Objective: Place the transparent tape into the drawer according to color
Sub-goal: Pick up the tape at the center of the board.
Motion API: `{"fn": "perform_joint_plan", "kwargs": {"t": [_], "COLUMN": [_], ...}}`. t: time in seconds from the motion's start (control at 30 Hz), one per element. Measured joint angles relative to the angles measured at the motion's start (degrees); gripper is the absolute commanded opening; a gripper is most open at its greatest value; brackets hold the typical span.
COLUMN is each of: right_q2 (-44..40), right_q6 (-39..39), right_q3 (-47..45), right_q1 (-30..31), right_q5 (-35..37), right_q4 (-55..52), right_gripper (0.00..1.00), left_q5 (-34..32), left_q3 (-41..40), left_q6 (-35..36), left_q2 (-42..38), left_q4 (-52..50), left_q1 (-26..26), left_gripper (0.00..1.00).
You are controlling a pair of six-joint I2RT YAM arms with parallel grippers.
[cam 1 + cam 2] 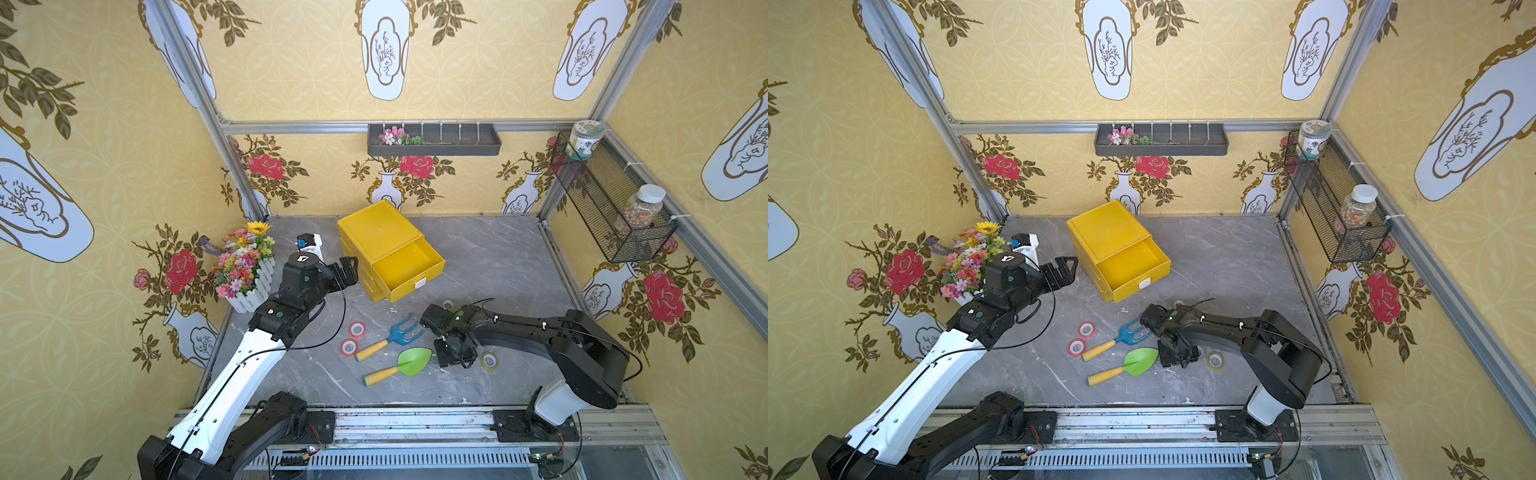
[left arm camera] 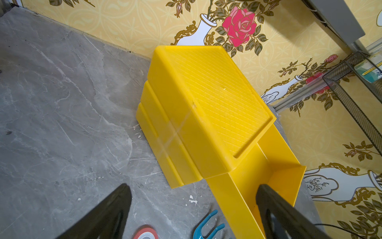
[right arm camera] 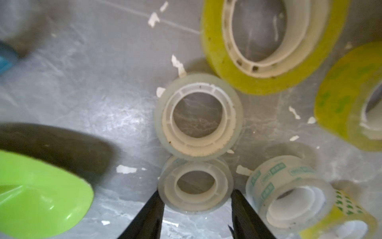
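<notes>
The yellow cabinet [image 1: 376,228] has its top drawer [image 1: 409,262] [image 1: 1129,266] [image 2: 289,175] pulled out and empty. My left gripper [image 1: 347,270] [image 2: 193,189] hangs open just left of it, holding nothing. Two red tape rolls [image 1: 357,329] [image 1: 349,347] lie flat on the floor. My right gripper [image 3: 196,192] points down, part open around a clear tape roll [image 3: 194,204] that touches a second clear roll [image 3: 160,124]. Around them lie yellow-green rolls [image 3: 213,51] [image 3: 334,99] and a clear roll with green print [image 3: 289,175]. One yellowish roll [image 1: 489,360] shows beside the right arm.
A green toy trowel [image 1: 413,360] [image 3: 41,196] and a blue toy fork [image 1: 405,330] [image 2: 208,225] lie between the red rolls and my right gripper. A flower box [image 1: 245,266] stands at the left wall. A wire basket [image 1: 602,199] hangs on the right wall.
</notes>
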Motion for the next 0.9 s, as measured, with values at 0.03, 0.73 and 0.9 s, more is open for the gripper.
{"fn": "perform_joint_plan", "kwargs": {"t": [0.03, 0.73, 0.9], "right_q2": [-0.5, -1.7, -2.1], "right_q6": [0.0, 0.0, 0.0], "right_q3": [-0.6, -1.6, -1.5], "right_q1": [0.0, 0.0, 0.1], "right_q5": [0.0, 3.4, 3.4], "right_q4": [0.9, 8.0, 7.6], "right_gripper": [0.57, 0.69, 0.65], "left_q5": [0.0, 0.3, 0.3], "left_q3": [0.0, 0.0, 0.0], "left_q6": [0.0, 0.0, 0.0], "left_q2": [0.0, 1.2, 1.4], "left_q4": [0.0, 0.0, 0.0], "left_q1": [0.0, 0.0, 0.0], "left_gripper": [1.00, 1.00, 1.00]}}
